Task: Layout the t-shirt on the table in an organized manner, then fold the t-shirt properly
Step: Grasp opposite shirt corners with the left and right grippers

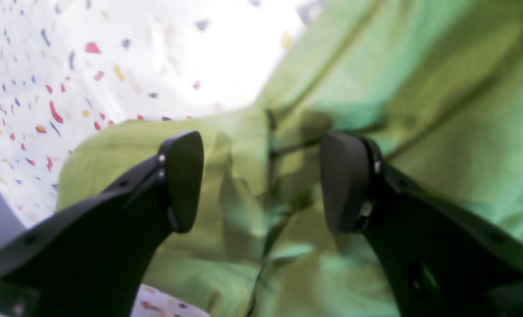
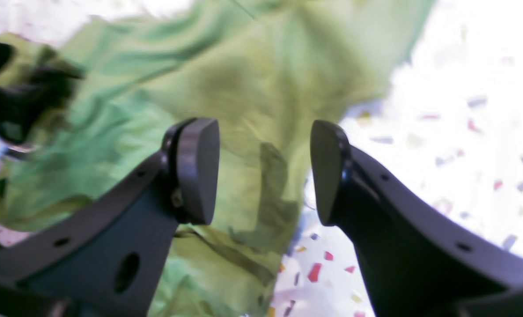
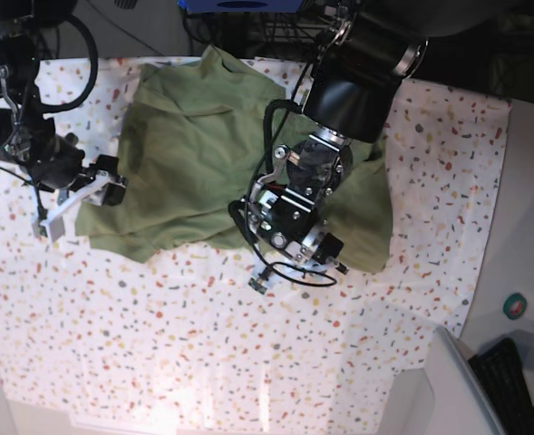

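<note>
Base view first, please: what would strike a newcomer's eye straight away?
The olive-green t-shirt, rumpled across the upper middle of the speckled table. Then the two dark arms over it: the left gripper open above its lower right part, the right gripper open at its left edge.

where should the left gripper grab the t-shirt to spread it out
Probably the rumpled hem of the t-shirt right under the left gripper, coming straight down. Its jaws are open astride a raised crease there, and the table beside it is bare.

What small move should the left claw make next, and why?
Probably lower and close on the fabric. The left claw hangs open over a wrinkled edge of the t-shirt, which lies crumpled on the table, with nothing gripped yet.
</note>
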Motion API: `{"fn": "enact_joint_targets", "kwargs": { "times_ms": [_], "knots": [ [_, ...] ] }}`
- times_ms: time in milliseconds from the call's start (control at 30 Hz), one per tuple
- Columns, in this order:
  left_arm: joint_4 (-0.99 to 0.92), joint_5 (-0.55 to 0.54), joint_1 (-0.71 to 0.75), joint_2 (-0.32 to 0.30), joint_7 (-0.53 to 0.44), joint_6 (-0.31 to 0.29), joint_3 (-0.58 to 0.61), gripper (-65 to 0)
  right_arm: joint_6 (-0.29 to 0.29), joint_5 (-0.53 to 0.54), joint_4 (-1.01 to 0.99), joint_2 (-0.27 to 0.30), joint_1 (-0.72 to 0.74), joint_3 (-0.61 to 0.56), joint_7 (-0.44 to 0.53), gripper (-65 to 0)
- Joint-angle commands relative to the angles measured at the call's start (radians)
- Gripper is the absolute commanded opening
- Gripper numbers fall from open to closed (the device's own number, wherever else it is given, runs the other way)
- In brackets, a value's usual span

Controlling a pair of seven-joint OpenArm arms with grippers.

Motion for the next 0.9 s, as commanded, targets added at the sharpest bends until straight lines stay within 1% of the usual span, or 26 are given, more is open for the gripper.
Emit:
{"fn": "enact_joint_targets", "kwargs": {
  "times_ms": [0, 100, 433, 567, 667, 700, 733, 800, 867],
  "knots": [
    [0.019, 0.014, -0.027, 0.002, -0.005, 0.004, -0.017, -26.2, 0.005, 0.008, 0.011, 0.014, 0.012, 0.005, 0.015, -33.0],
    [0.008, 0.014, -0.047, 0.000, -0.005, 0.004, -0.031, -26.2, 0.007, 0.008, 0.008, 0.014, 0.010, 0.005, 0.015, -33.0],
    [0.007, 0.014, -0.042, 0.003, -0.005, 0.004, -0.030, -26.2, 0.007, 0.009, 0.011, 0.012, 0.015, 0.005, 0.016, -33.0],
    [-0.056, 0.013, -0.047, 0.003, -0.005, 0.004, -0.028, -26.3, 0.007, 0.009, 0.011, 0.012, 0.015, 0.005, 0.016, -33.0],
    [-0.061, 0.005, -0.042, 0.003, -0.007, 0.004, -0.031, -26.7, 0.007, 0.009, 0.011, 0.012, 0.015, 0.005, 0.016, -33.0],
    [-0.053, 0.005, -0.041, 0.003, -0.007, 0.004, -0.031, -28.6, 0.007, 0.009, 0.011, 0.012, 0.015, 0.005, 0.016, -33.0],
    [-0.047, 0.005, -0.041, 0.003, -0.007, 0.004, -0.031, -32.1, 0.007, 0.009, 0.011, 0.012, 0.015, 0.005, 0.016, -33.2],
    [-0.030, 0.004, -0.041, 0.003, -0.005, 0.004, -0.033, -43.4, 0.007, 0.009, 0.011, 0.012, 0.013, 0.005, 0.016, -33.2],
    [-0.013, 0.004, -0.041, 0.005, -0.004, 0.004, -0.034, -52.7, 0.007, 0.009, 0.011, 0.012, 0.012, 0.005, 0.016, -33.2]
  ]
}}
